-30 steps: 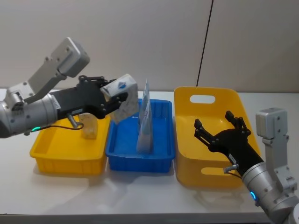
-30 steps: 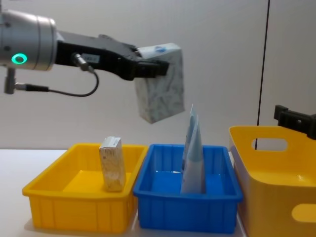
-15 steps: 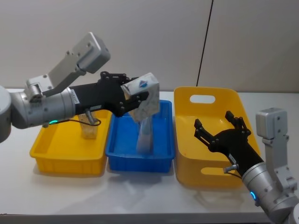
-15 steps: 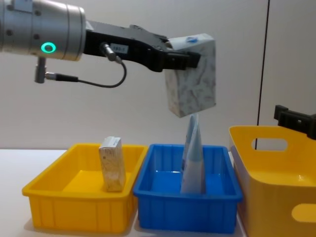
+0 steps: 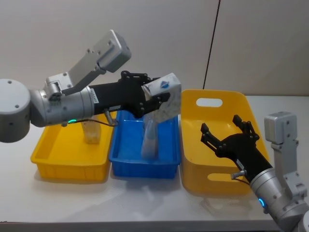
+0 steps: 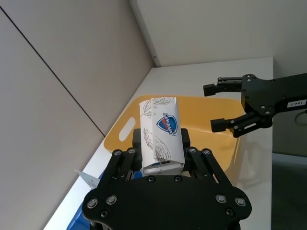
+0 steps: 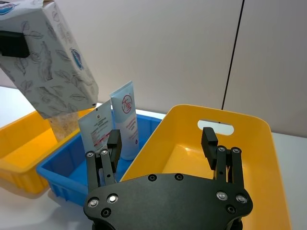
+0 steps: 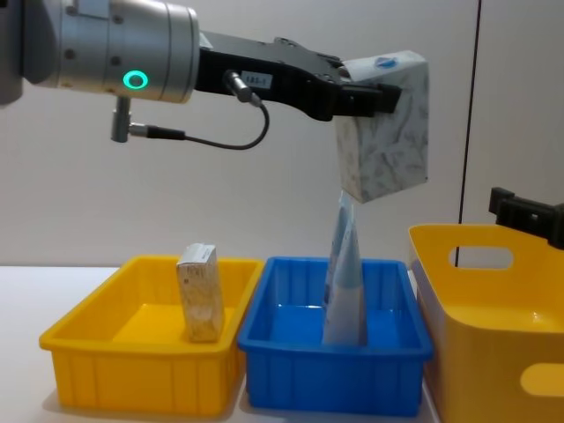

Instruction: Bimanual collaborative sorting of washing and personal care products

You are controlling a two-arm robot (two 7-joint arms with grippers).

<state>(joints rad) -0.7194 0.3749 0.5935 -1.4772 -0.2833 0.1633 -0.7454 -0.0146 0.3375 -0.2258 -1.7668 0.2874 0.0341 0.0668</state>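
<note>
My left gripper (image 5: 155,98) is shut on the white grey-patterned pack (image 5: 167,100) with a blue oval logo. It holds the pack high in the air above the right part of the blue tray (image 5: 145,168). The pack (image 8: 386,132) hangs just over two upright tubes (image 8: 345,284) in that tray; they are the cream tube (image 7: 127,125) and a second tube (image 7: 97,132). A beige box (image 5: 91,134) stands in the small yellow tray (image 5: 67,168). My right gripper (image 5: 230,136) is open over the large yellow bin (image 5: 212,182), holding nothing.
The three containers stand side by side: small yellow tray (image 8: 132,381), blue tray (image 8: 335,377), large yellow bin (image 8: 493,352) with a handle slot. A dark seam runs down the wall behind. Bare white table lies in front of the trays.
My left gripper has carried the pack to the right, from above the seam between the yellow and blue trays to above the blue tray's right part. The right arm has not moved.
</note>
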